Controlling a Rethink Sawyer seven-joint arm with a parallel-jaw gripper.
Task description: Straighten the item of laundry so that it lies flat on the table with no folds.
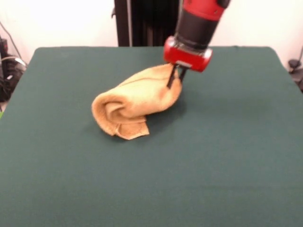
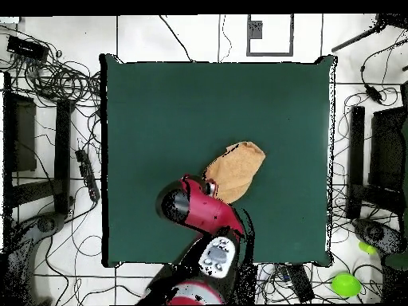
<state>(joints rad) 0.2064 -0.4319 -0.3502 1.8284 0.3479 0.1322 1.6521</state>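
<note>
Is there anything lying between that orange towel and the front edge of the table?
No. In the front view, only bare table lies between the towel and that edge.

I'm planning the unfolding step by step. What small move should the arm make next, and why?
Probably lift that end and draw it away from the roll: the gripper sits at the far end of the towel, which is bunched into a roll on the table, its other end folded under.

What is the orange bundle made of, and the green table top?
The towel looks like soft terry cloth: fuzzy, matte, drooping in thick rolled folds with a stitched hem at its lower corner. The table seems covered in dark green fabric, probably felt-like: flat, dull, no shine.
</note>
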